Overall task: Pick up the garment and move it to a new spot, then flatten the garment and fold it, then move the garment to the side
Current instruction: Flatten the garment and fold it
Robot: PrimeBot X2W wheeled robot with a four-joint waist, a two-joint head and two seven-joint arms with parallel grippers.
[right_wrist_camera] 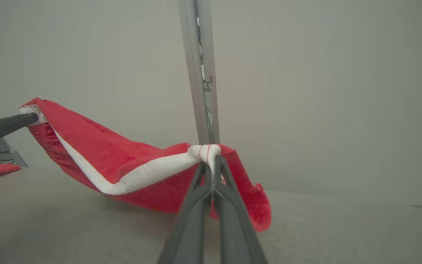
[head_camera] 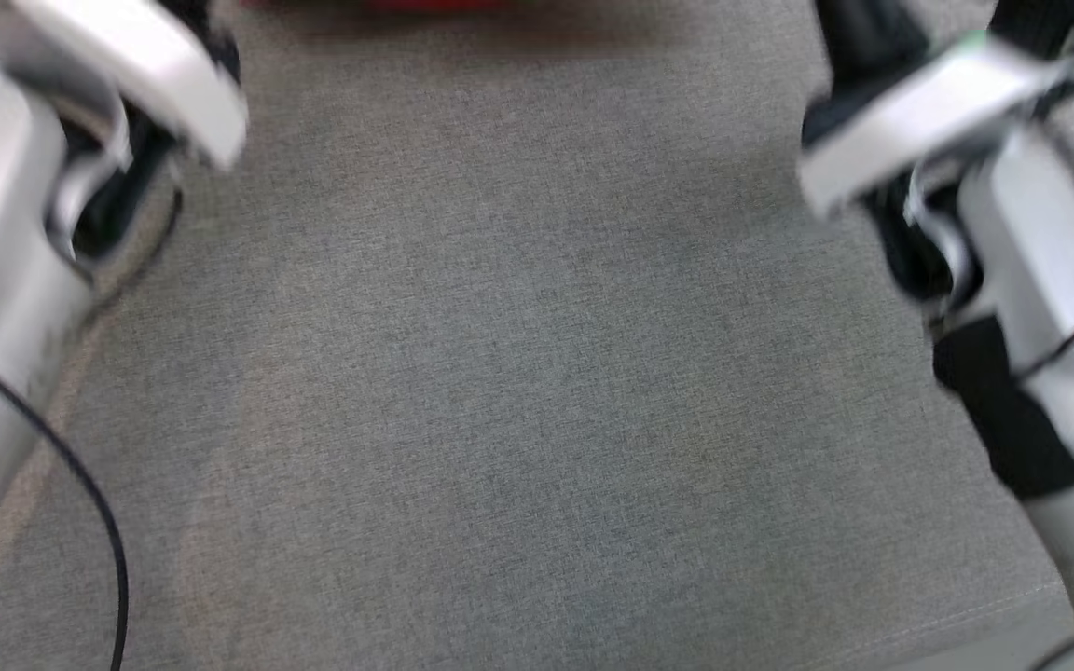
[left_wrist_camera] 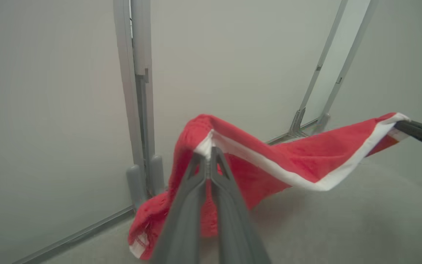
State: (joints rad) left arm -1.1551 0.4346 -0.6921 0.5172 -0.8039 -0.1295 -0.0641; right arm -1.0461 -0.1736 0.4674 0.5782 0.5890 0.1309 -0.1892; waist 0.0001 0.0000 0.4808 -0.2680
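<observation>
Left gripper (left_wrist_camera: 208, 156) pinched shut on white hem of red garment (left_wrist_camera: 299, 154), centre of left wrist frame; right gripper (right_wrist_camera: 211, 163) clamped on same hem, lower centre of right wrist frame; cloth sags slack btwn the two, above grey surface (head_camera: 537, 373); head view blurred, thin red strip at top edge; metal post (right_wrist_camera: 200, 73) behind.

Grey cloth surface (head_camera: 518, 373) meets pale walls (left_wrist_camera: 50, 91) with metal posts (right_wrist_camera: 198, 73)
</observation>
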